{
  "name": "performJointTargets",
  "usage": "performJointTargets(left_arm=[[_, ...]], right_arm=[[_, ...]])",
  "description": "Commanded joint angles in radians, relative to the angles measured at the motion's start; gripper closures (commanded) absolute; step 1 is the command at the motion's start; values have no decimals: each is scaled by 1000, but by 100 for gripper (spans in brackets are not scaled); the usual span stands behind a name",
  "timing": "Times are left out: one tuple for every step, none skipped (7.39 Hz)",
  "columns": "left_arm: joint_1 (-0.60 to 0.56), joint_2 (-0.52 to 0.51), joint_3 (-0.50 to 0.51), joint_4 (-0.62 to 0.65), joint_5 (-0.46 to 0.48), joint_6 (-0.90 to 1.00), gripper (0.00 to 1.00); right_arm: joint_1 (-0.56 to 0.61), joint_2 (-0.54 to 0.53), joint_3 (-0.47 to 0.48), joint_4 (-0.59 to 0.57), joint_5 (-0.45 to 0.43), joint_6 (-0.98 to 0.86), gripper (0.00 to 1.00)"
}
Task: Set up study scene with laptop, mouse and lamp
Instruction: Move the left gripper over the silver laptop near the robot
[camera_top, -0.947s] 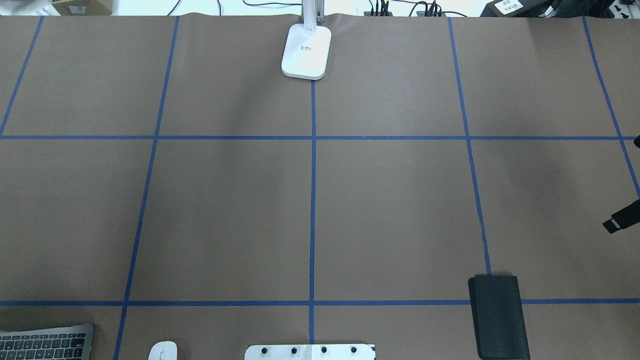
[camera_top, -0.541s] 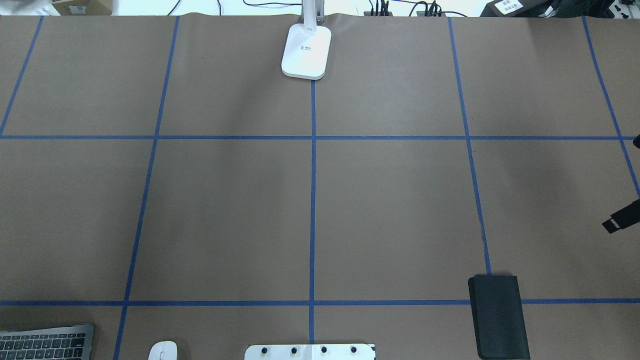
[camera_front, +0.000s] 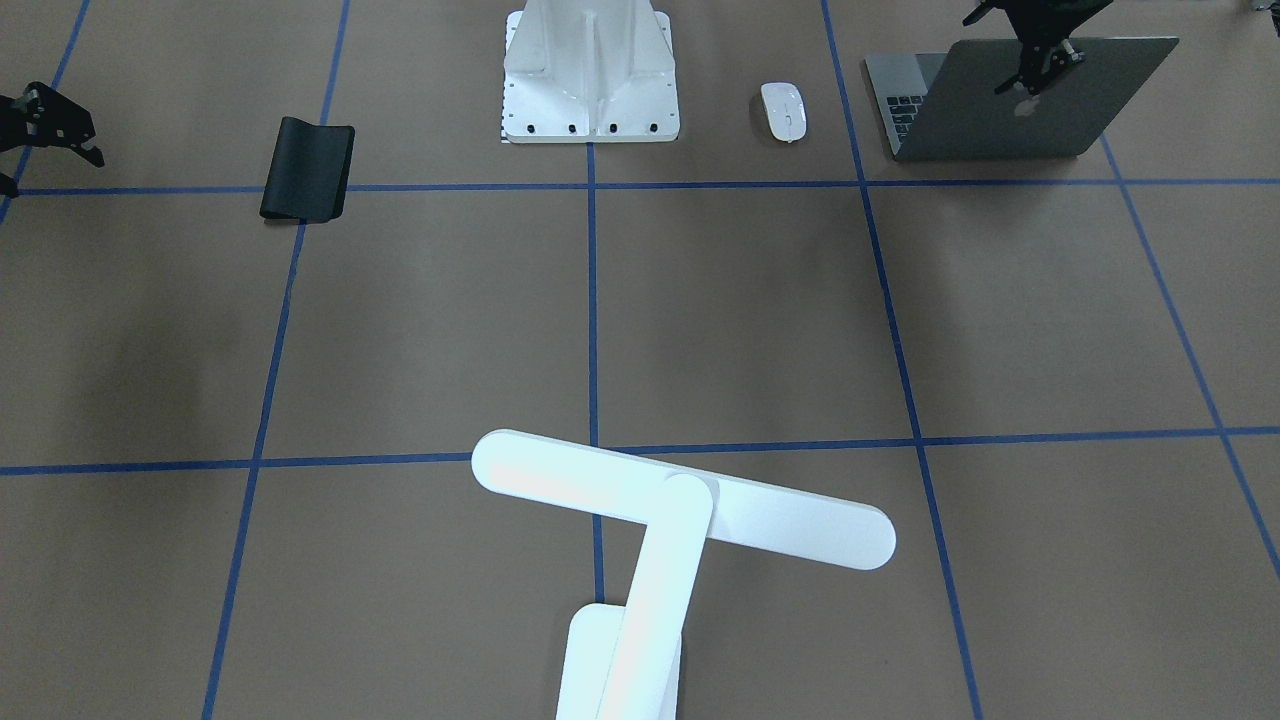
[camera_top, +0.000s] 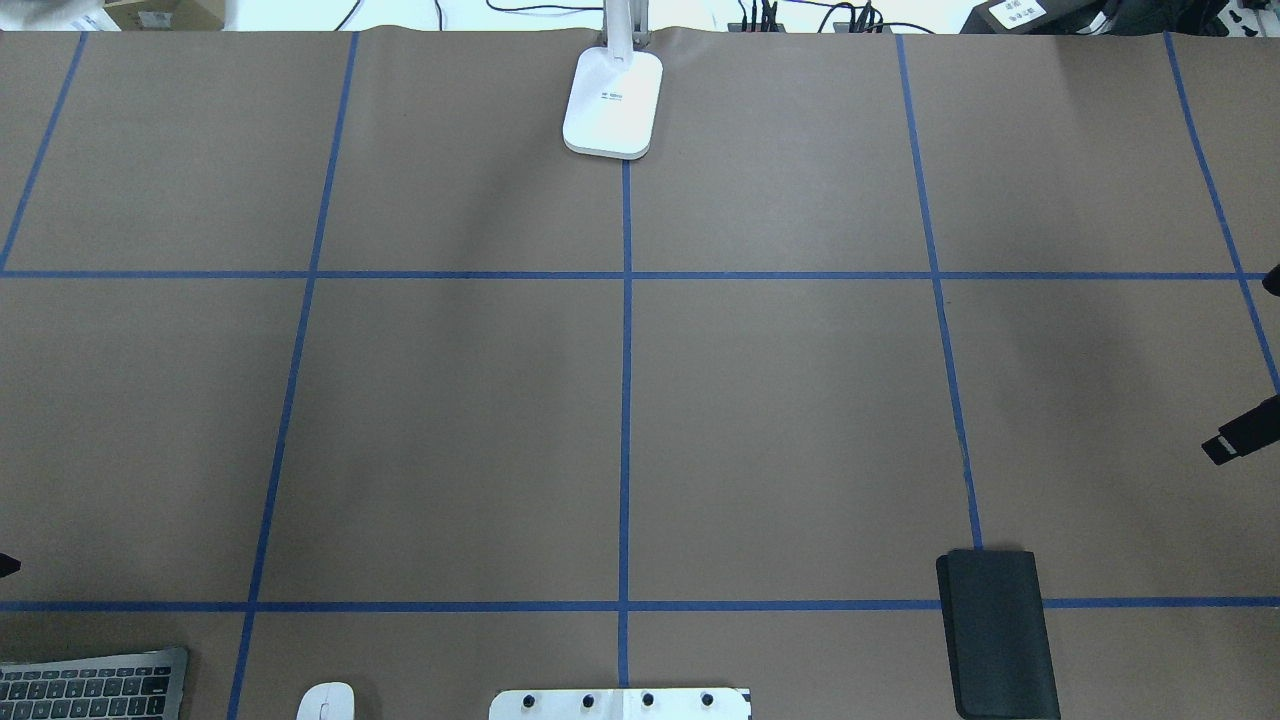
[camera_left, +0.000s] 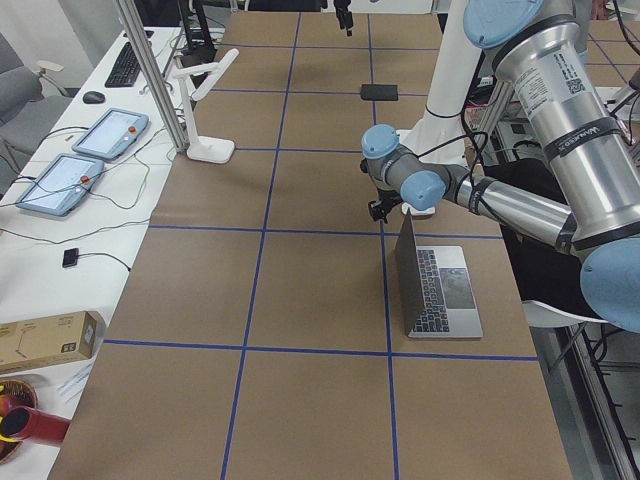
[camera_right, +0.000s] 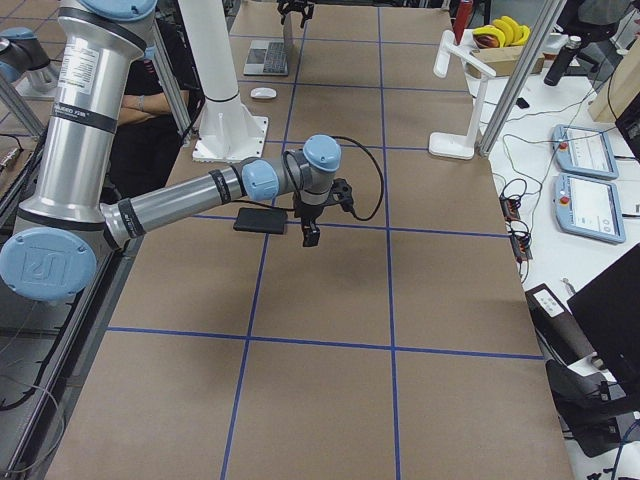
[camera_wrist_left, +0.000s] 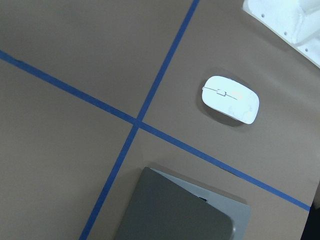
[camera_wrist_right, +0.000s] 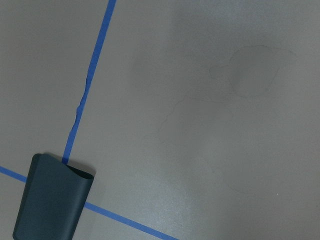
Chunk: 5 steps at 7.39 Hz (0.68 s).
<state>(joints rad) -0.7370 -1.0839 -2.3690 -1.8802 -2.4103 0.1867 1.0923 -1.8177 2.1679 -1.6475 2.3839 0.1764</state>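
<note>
I'm driving this rig in what is plainly a robotics lab, not a real study. The wide desk (camera_top: 460, 420) is wrapped in brown paper and ruled into squares with blue tape lines (camera_top: 626, 400). Silver-and-blue jointed robot arms (camera_left: 560, 110) rise beside a white bolted pedestal (camera_front: 590, 70). A white side table (camera_left: 30, 280) carries two grey touchscreen teach pendants (camera_left: 110, 133) and a black keyboard (camera_left: 130, 62), next to bare aluminium frame posts (camera_left: 150, 70).

Overhead cam: behind the pedestal (camera_top: 620, 704), facing fwd & down. Front cam: opposite, facing back at it. Side cams: along table (camera_left: 300, 280), either end. Wrist cams close, looking down; left shares pedestal corner + mouse (camera_wrist_left: 231, 99) w/ front cam.
</note>
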Motion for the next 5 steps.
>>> performJointTargets(left_arm=[[51, 2, -1, -37, 20, 0, 0], [53, 2, 0, -39, 46, 0, 0], [54, 2, 1, -48, 62, 6, 1], [57, 28, 2, -51, 69, 61, 1], [57, 47, 1, -53, 89, 89, 1]], right_arm=[[0, 3, 0, 0, 0, 0, 1], [0, 3, 0, 0, 0, 0, 1], [0, 3, -2, 0, 0, -5, 1], [0, 5, -2, 2, -2, -8, 1], [0, 8, -2, 0, -23, -9, 1]])
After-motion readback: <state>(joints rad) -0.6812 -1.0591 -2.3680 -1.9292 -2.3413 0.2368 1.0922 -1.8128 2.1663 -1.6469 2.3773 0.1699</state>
